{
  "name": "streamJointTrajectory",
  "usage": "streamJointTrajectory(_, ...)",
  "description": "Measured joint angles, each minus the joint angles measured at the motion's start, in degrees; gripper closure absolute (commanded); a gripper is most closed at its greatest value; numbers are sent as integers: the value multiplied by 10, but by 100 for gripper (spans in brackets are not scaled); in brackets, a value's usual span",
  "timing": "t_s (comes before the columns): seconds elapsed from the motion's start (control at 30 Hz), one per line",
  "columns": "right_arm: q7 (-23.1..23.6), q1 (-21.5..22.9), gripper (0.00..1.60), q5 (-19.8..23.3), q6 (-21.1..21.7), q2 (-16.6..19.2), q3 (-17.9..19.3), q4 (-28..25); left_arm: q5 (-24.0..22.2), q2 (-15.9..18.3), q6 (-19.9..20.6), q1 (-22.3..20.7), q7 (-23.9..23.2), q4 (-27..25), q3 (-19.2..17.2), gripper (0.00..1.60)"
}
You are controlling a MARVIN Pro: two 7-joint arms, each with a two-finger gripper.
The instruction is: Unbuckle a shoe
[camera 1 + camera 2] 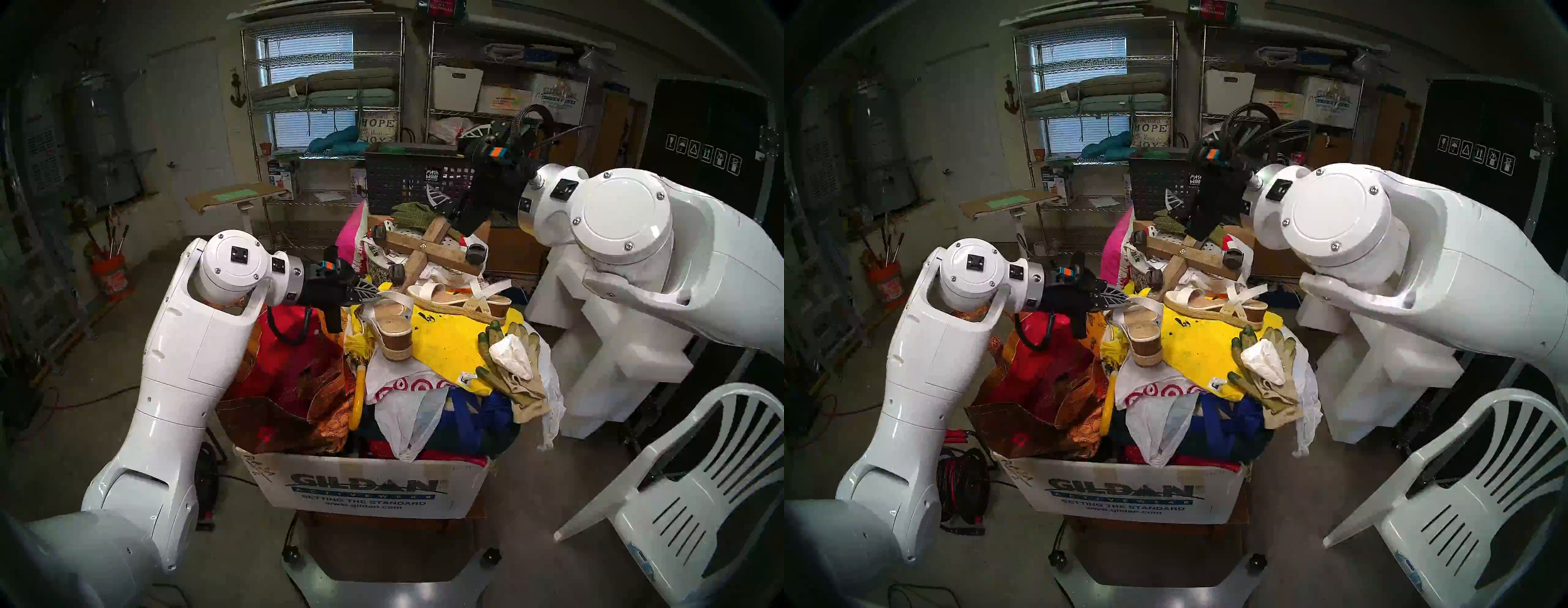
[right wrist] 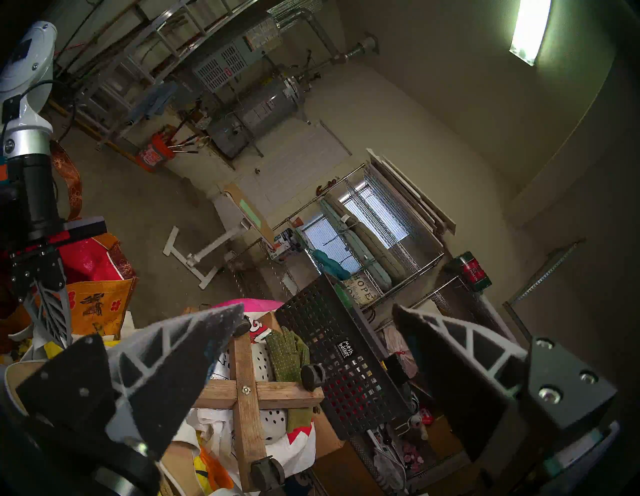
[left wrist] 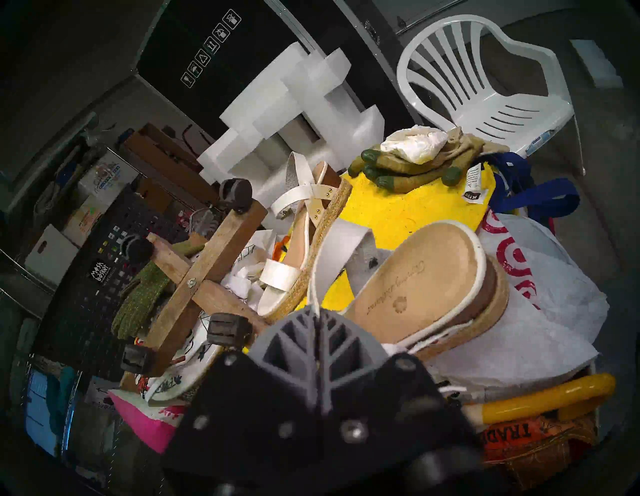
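The left gripper (image 1: 368,293) has its jaws pinched on the thin strap of the shoe (image 1: 392,329), heel hanging just below them. Strap looks pulled loose; the buckle itself is hidden. Right gripper (image 2: 318,350) gapes idle.

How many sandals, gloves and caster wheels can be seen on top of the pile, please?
Sandals: 2, the near sandal with its thin strap in the shut left gripper, and the far sandal.
Gloves: 3, two tan gloves with green fingertips and one green knit glove.
Caster wheels on the wooden cross: 4.
Total: 9.
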Motion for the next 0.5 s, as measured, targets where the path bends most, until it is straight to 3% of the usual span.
streamJointTrajectory(0.07, 0, 0, 0, 0, 0, 0, 0, 0, -1, 0, 1, 6, 0, -5, -1, 160)
streamJointTrajectory(0.1, 0, 0, 0, 0, 0, 0, 0, 0, -1, 0, 1, 12, 0, -10, 0, 133)
streamJointTrajectory(0.23, 0, 0, 0, 0, 0, 0, 0, 0, -3, -2, 4, 29, 0, -22, 2, 135)
streamJointTrajectory(0.27, 0, 0, 0, 0, 0, 0, 0, 0, -3, -3, 5, 32, 0, -25, 3, 127)
streamJointTrajectory(0.3, 0, 0, 0, 0, 0, 0, 0, 0, -4, -4, 7, 39, 0, -30, 4, 106)
streamJointTrajectory(0.4, 0, 0, 0, 0, 0, 0, 0, 0, -5, -7, 11, 49, 1, -38, 7, 102)
streamJointTrajectory(0.43, 0, 0, 0, 0, 0, 0, 0, 0, -5, -9, 11, 51, 3, -39, 8, 70)
streamJointTrajectory(0.47, 0, 0, 0, 0, 0, 0, 0, 0, -5, -10, 10, 54, 7, -38, 8, 24)
streamJointTrajectory(0.5, 0, 0, 0, 0, 0, 0, 0, 0, -4, -12, 8, 56, 12, -36, 9, 73)
